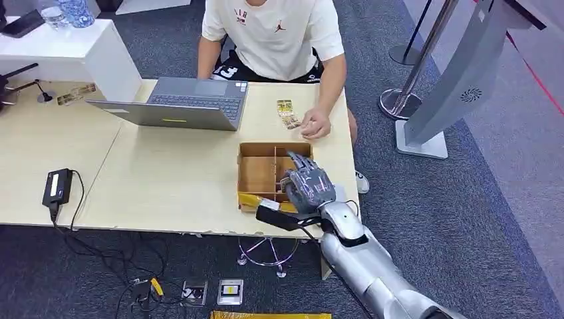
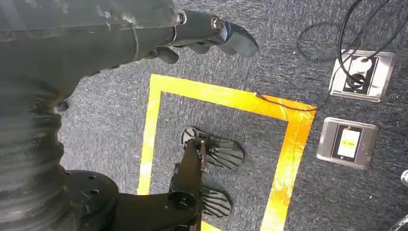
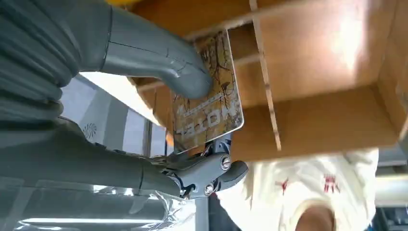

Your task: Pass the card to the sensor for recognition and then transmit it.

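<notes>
My right hand (image 1: 307,186) hovers over the near right part of a brown cardboard box (image 1: 256,169) with compartments. In the right wrist view the thumb (image 3: 159,57) and fingers pinch a yellow-brown patterned card (image 3: 211,101) marked HOTEL, held just above the box's dividers (image 3: 312,72). Two more cards (image 1: 287,113) lie on the table beyond the box, next to a person's hand (image 1: 316,124). A black device (image 1: 57,186) with a cable sits near the table's left front edge. My left hand (image 2: 202,33) hangs over the floor with fingers extended and nothing in them.
A grey laptop (image 1: 186,103) stands open behind the box, in front of a seated person in a white shirt (image 1: 273,33). A white block (image 1: 66,53) occupies the back left. A tilted white stand (image 1: 459,86) and a metal post base (image 1: 399,103) stand on the carpet at right.
</notes>
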`<state>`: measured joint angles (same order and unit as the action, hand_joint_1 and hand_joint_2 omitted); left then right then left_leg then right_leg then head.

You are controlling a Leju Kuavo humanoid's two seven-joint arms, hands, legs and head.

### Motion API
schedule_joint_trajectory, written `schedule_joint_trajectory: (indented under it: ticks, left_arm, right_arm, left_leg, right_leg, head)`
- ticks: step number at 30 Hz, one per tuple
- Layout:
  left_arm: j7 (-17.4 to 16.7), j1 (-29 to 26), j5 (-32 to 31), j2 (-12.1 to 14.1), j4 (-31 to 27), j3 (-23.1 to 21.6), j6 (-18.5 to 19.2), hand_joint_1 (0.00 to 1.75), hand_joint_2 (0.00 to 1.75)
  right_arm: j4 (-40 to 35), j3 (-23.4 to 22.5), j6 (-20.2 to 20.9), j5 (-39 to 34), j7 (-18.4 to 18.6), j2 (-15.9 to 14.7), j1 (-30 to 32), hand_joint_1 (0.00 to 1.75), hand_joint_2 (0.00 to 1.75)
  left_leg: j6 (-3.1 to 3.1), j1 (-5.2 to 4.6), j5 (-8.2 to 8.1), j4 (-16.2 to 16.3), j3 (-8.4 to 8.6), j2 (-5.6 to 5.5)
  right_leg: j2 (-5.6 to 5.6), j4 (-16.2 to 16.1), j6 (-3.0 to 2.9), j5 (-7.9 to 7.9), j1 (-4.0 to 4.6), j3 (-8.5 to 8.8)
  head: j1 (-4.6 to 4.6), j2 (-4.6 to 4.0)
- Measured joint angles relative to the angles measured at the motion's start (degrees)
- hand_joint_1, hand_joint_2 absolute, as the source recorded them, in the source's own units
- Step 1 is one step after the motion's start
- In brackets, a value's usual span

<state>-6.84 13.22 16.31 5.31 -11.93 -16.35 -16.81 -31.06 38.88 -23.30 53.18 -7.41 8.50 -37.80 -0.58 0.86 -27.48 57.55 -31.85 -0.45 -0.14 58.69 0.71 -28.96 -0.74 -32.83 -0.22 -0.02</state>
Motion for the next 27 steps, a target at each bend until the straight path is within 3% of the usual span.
schedule_joint_trajectory:
  ticks: [7,11,16,20,24,27]
  left_arm:
    - [0.4,-0.2,0.1,0.2,0.0,-0.1,-0.2,0.0,1.75]
    - [1.3,-0.3,-0.3,0.5,0.0,-0.3,-0.2,0.0,1.75]
    - [2.2,-0.3,-0.6,0.8,0.0,-0.4,-0.3,0.0,1.75]
    - [2.6,-0.3,-0.5,0.8,0.0,-0.4,-0.9,0.0,1.75]
    - [2.8,-0.1,-0.9,0.8,0.0,-0.6,-1.3,0.0,1.75]
    - [2.8,0.0,-0.7,0.7,0.0,-1.1,-1.9,0.0,1.75]
  right_arm:
    - [-1.7,-2.5,-5.4,-1.6,-0.3,-0.3,-5.3,1.75,1.75]
    - [-6.1,-6.5,-10.4,-4.2,-3.8,-0.9,-10.2,1.75,1.75]
    - [-12.3,-12.3,-10.7,-7.7,-7.3,-1.8,-19.4,1.75,1.75]
    - [-12.9,-14.9,-12.0,-7.7,-10.4,-1.7,-25.7,1.75,1.75]
    - [-8.5,-15.6,-12.8,-2.3,-8.2,-1.0,-30.7,1.75,1.75]
    - [-3.4,-15.5,-10.1,2.9,-3.9,-0.9,-31.8,1.75,1.75]
  left_leg:
    - [-0.03,0.0,0.04,0.0,0.01,0.05]
    - [-0.04,-0.01,0.06,0.0,0.0,0.08]
    - [-0.05,-0.01,0.07,0.0,0.0,0.12]
    - [-0.05,0.0,0.07,0.0,-0.02,0.13]
    - [-0.06,0.01,0.08,0.0,0.0,0.14]
    - [-0.07,0.01,0.08,0.0,0.01,0.13]
  right_leg:
    - [0.07,0.0,-0.05,0.08,0.0,-0.02]
    - [0.11,0.0,-0.06,0.12,-0.01,-0.07]
    - [0.14,0.0,-0.07,0.14,-0.01,-0.07]
    - [0.13,0.0,-0.08,0.14,0.0,-0.08]
    - [0.13,0.0,-0.08,0.14,0.01,-0.07]
    - [0.11,0.0,-0.08,0.14,0.02,-0.03]
  head:
    - [0.0,0.0]
    - [-0.02,0.0]
    - [-0.02,0.0]
    - [0.0,0.0]
    - [-0.02,0.0]
    - [0.02,0.0]
